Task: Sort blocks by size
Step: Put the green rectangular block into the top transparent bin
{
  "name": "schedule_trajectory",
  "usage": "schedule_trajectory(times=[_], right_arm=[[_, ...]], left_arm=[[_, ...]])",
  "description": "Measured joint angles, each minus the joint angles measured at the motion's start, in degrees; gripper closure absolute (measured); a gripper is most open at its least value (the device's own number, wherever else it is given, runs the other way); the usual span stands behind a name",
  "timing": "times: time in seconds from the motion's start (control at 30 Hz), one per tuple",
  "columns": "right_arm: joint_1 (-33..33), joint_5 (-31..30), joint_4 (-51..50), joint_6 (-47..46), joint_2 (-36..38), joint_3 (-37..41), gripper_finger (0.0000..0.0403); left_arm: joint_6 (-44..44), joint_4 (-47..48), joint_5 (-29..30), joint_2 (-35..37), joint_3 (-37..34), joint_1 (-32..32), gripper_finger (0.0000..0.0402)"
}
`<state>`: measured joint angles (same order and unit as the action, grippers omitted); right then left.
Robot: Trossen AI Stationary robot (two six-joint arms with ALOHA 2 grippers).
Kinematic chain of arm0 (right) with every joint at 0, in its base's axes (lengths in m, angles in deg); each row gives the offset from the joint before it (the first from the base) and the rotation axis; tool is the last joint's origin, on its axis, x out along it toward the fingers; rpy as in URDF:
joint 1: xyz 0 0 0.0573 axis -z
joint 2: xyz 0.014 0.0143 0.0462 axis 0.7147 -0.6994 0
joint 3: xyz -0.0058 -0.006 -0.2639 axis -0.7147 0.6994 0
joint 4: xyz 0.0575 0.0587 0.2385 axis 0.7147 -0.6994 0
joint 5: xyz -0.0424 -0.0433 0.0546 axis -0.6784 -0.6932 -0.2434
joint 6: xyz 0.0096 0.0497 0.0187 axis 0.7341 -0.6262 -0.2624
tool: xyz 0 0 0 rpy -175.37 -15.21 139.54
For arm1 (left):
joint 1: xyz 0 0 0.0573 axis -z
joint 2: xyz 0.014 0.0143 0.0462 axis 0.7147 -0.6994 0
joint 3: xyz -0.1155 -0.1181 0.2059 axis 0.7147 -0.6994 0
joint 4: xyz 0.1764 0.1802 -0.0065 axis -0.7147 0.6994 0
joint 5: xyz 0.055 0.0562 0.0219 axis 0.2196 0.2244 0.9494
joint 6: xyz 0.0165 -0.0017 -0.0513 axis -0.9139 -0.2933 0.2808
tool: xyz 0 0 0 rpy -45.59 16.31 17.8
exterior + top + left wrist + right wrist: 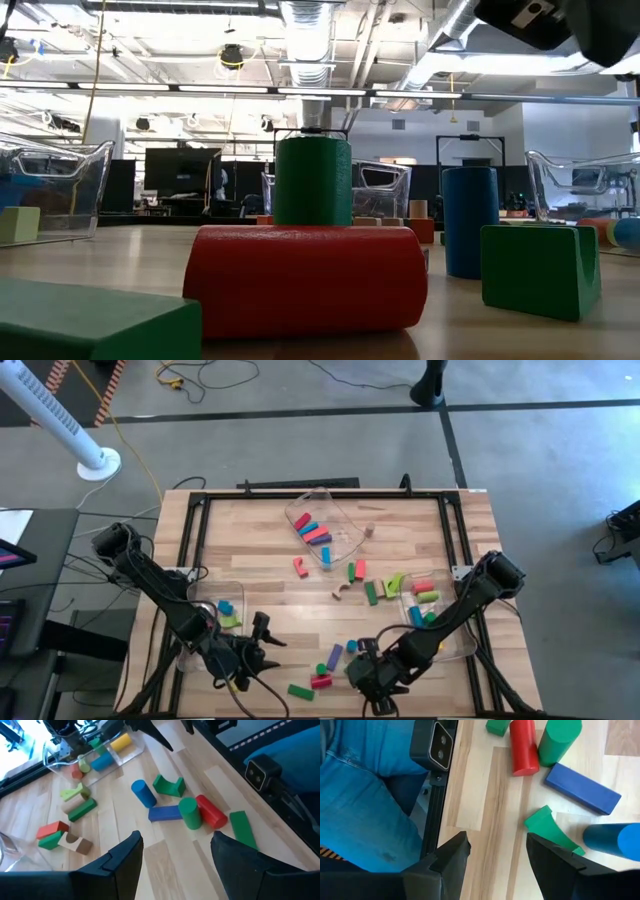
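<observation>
Near the table's front edge lies a cluster of blocks: a green bar (300,691), a red cylinder (211,812), a green cylinder (190,813), a blue bar (165,813), a blue cylinder (144,793) and a green arch (550,827). My left gripper (175,855) hovers open left of the cluster, slanting down toward it. At the cluster's right side my right gripper (497,852) hangs open above bare wood, beside the green arch. More loose blocks (372,593) lie mid-table.
Three clear bins hold blocks: one at the far middle (325,525), one at the left (215,615) and one at the right (430,605). A small camera (432,742) sits at the table's near edge, with blue denim (365,795) beyond it.
</observation>
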<state>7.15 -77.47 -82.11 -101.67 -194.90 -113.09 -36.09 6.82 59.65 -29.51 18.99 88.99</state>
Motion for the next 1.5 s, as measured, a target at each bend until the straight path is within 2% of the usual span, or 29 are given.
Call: schedule_trajectory(times=[0.23, 0.6, 0.7, 0.9, 0.97, 1.13, 1.37, 1.5], right_arm=[[-0.55, -0.01, -0.39, -0.79, 0.0, 0.0, 0.0173], [-0.95, -0.7, -3.51, -3.3, 0.0, 0.01, 0.0173], [-0.95, -0.91, -3.69, -3.59, 0.0, 0.01, 0.0173], [-0.95, -0.94, -3.8, -3.61, 0.0, 0.02, 0.0173], [-0.95, -0.95, -3.78, -3.61, 0.0, 0.02, 0.0173], [-0.95, -0.97, -3.76, -3.63, 0.0, 0.02, 0.0173], [-1.65, -0.98, -3.67, -5.39, 0.0, 0.02, 0.0173], [-2.8, -1.35, -3.0, -7.11, 0.0, 0.02, 0.0173]], left_arm=[[-0.02, -1.82, -1.22, -1.18, 0.0, -0.71, 0.018], [-4.27, -9.66, -4.85, -10.81, 0.0, -4.24, 0.018], [-2.94, -10.41, -9.04, -11.99, 0.0, -5.62, 0.018], [4.54, -7.8, -23.87, -12.15, 0.0, -7.28, 0.018], [6.6, -5.85, -26.43, -12.15, 0.0, -6.97, 0.018], [9.96, -3.35, -26.84, -12.17, -0.02, -5.2, 0.018], [9.74, -10.22, -26.68, -13.21, 0.0, -4.28, 0.018], [10.82, -12.42, -25.26, -16.09, 0.06, -4.33, 0.018]])
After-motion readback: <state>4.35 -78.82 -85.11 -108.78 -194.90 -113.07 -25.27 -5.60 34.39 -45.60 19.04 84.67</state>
